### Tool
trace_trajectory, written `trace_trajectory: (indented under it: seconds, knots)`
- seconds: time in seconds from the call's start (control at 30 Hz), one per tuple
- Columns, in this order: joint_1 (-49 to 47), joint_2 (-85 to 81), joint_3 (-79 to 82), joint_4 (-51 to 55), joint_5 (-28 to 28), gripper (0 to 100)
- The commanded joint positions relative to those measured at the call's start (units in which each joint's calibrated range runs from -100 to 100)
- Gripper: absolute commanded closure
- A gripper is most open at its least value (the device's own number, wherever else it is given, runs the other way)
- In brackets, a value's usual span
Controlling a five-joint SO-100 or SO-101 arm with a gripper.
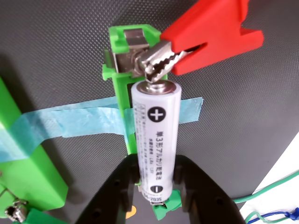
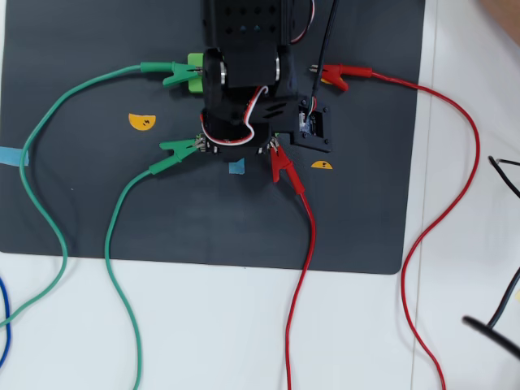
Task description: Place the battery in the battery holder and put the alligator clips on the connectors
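**Battery gripped over the holder slot**

Pincer point(image 1: 156, 184) first: in the wrist view we see its two black fingers point(image 1: 114, 196) closed narrowly on the lower, minus end of the battery point(image 1: 156, 140), one on each side, touching it. The battery stretches straight ahead of the pincer, plus end farthest away, and lies along the slot of the holder point(image 1: 122, 93). Whether it is fully seated we cannot tell. A green clip at the end of the holder shows just below the fingertips.

Beyond the battery's far end, a red clip point(image 1: 205, 39) comes in from the upper right, its toothed metal jaws closed on the holder's silver tab point(image 1: 126, 59), just above the plus cap. Blue tape point(image 1: 70, 121) crosses under the holder ahead of the pincer, on the dark mat point(image 1: 243, 93). To the pincer's left lies the block point(image 1: 23, 163), with another metal clip tip at the lower left corner.

In the overhead view the arm point(image 2: 244, 73) covers holder and battery. Around it we see four clips: green point(image 2: 175, 73) at the block's end, green point(image 2: 175, 154) and red point(image 2: 283, 162) beside the wrist, and red point(image 2: 341, 75) lying apart on the mat at the right.
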Motion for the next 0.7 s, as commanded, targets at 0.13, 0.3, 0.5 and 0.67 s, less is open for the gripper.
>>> trace_trajectory:
  seconds: [0.13,0.3,0.5,0.67]
  knots:
    - [1.1,-0.2,-1.6,0.0,-0.3,99]
    - [1.1,-0.2,-0.1,0.0,0.1,99]
    - [1.1,-0.2,0.0,0.3,0.1,91]
    - [1.1,-0.3,0.7,0.3,0.1,90]
